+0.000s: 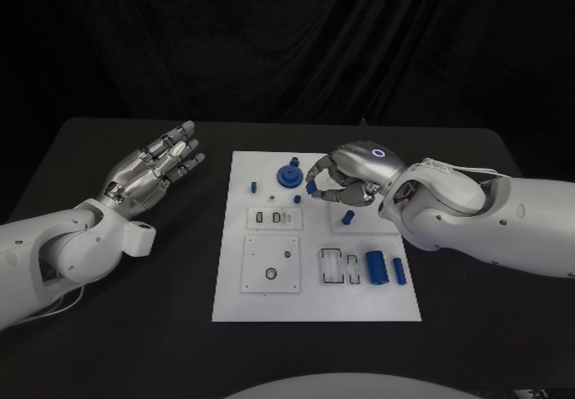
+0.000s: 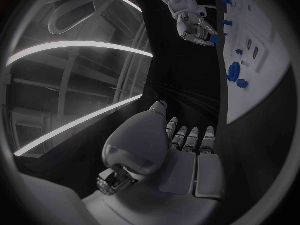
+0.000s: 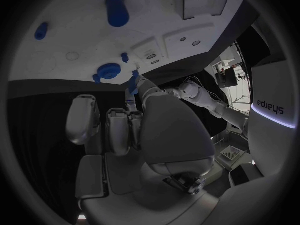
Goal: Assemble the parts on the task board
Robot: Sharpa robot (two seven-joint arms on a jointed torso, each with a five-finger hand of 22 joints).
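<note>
The white task board (image 1: 314,295) lies mid-table. My right hand (image 1: 351,177) hovers over its far right part and pinches a small blue peg (image 1: 312,189) in its fingertips; the same peg (image 3: 133,81) appears in the right wrist view, just beside the round blue disc (image 3: 109,70). That disc (image 1: 289,175) stands on the board near its far edge, left of the hand. A short blue peg (image 1: 347,218) stands below the hand. Two blue cylinders (image 1: 375,268) lie at the board's right side. My left hand (image 1: 156,170) is held open above the table, left of the board, fingers spread, holding nothing.
Small blue pieces (image 1: 255,186) sit at the board's far left corner. White recessed blocks (image 1: 274,218) and a square plate (image 1: 271,263) occupy the board's left half, with slotted holders (image 1: 339,267) beside the cylinders. Black table (image 1: 144,332) surrounds the board.
</note>
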